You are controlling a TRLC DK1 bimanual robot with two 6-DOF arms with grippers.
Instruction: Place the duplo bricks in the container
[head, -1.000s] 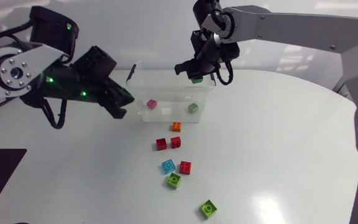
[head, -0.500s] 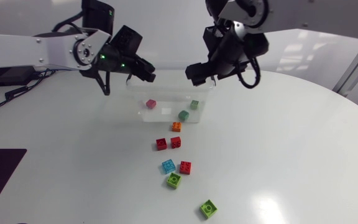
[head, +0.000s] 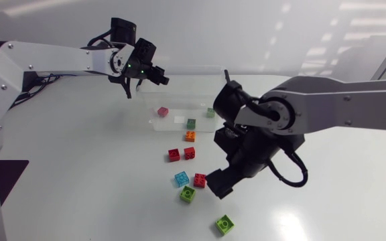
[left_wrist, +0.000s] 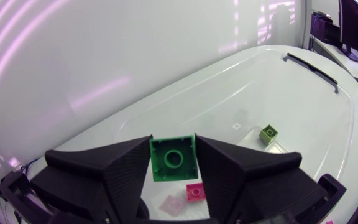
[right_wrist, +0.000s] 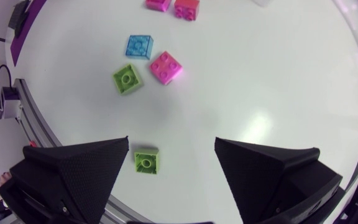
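Note:
The clear container (head: 216, 73) stands at the back of the table with a pink brick (head: 162, 111), a green brick (head: 191, 123) and a light green brick (head: 210, 112) in it. My left gripper (head: 157, 76) hangs over its rear left rim, shut on a green brick (left_wrist: 174, 157). Under it lies the pink brick (left_wrist: 194, 191). My right gripper (head: 220, 182) hovers open and low over the loose bricks. A lime brick (right_wrist: 146, 162) lies under its spread fingers, and the right gripper (right_wrist: 172, 143) holds nothing.
Outside the container an orange brick (head: 189, 136) lies by its front wall. Two red bricks (head: 173, 154) follow, then a blue one (head: 181, 179), a red one (head: 200, 180) and two lime ones (head: 187, 194) (head: 224, 224). The table's edge (right_wrist: 73, 134) curves close behind the right gripper.
My right gripper opened, dropped a green brick into the container and swung down to the loose bricks in front. My left arm carried its green brick over the container's rear rim.

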